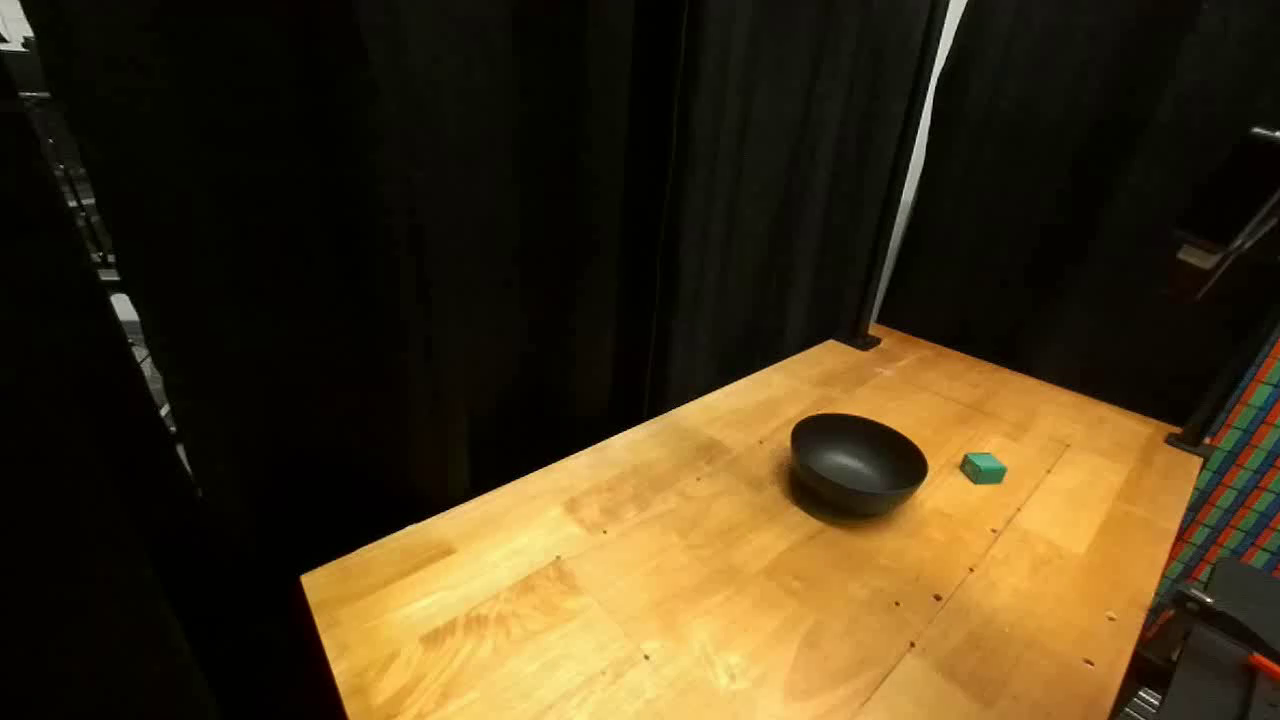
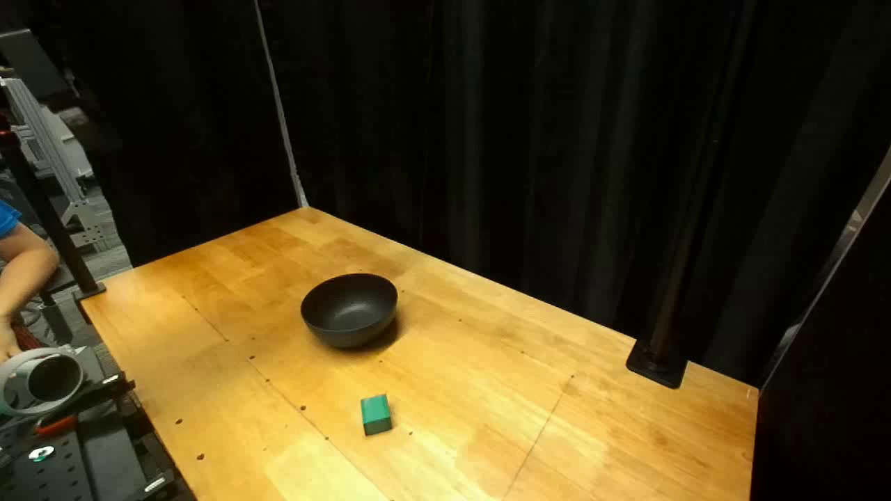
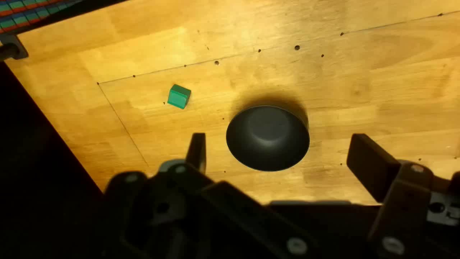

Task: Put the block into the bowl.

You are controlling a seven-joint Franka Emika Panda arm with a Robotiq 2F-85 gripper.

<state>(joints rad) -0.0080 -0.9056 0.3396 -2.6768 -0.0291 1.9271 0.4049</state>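
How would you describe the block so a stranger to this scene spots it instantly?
Start at the wooden tabletop, backed by black curtains. In an exterior view, find the round black bowl, then look toward the camera: the block lies there on the tabletop. Unlike the wide, hollow bowl, it is small, green and boxy.

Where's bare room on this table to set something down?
In an exterior view, bare tabletop runs from the black bowl to the left corner; also between green block and far post base. Tightest: between bowl and block.

One block [image 3: 178, 97], one bowl [image 2: 351, 335], one robot hand [image 3: 278, 153]; seemingly one person [image 2: 26, 268].
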